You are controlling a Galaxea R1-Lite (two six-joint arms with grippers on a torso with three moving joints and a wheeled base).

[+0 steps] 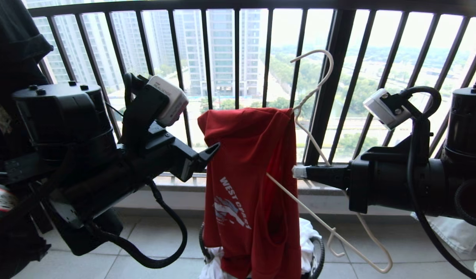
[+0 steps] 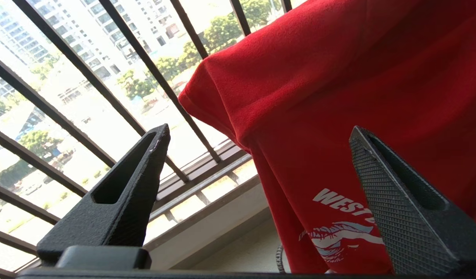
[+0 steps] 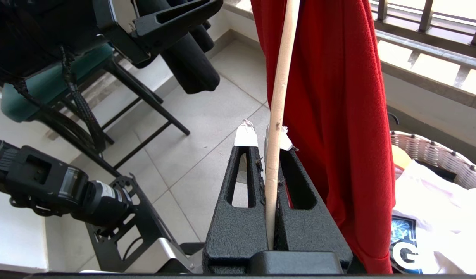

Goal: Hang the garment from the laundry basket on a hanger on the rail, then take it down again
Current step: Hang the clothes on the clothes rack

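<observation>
Right hand point(image 1: 300, 171): clamped on the thin white hanger point(image 1: 314, 144); in the right wrist view the wire is seen pinched between the two taped fingers point(image 3: 246, 136), with nothing else gripped.
Left hand point(image 1: 207, 155): jaws spread wide, nothing held; one fingertip is seen just beside the left edge of the garment point(image 1: 249, 186), and whether it touches the cloth cannot be told.
Garment position: the red shirt is draped over one upper arm of the hanger and hangs down in a bunched column, its lower end over the laundry basket point(image 1: 317, 254); the other hanger arm is left bare and points down to the right.
Hanger position: held tilted in mid-air before the window railing point(image 1: 238, 50), hook uppermost; the rail is not seen in any view.
Risk, slipping: the shirt could slide off the sloped arm, since it is carried on one side only and the wire is smooth.
Risk, twisting: the hanger could rotate in the narrow pinch under the lopsided weight.
Risk, snagging: the free hook could be caught on the railing bars if it is swung close.
Judged step: the shirt is only partly threaded; the second shoulder is not yet on.
</observation>
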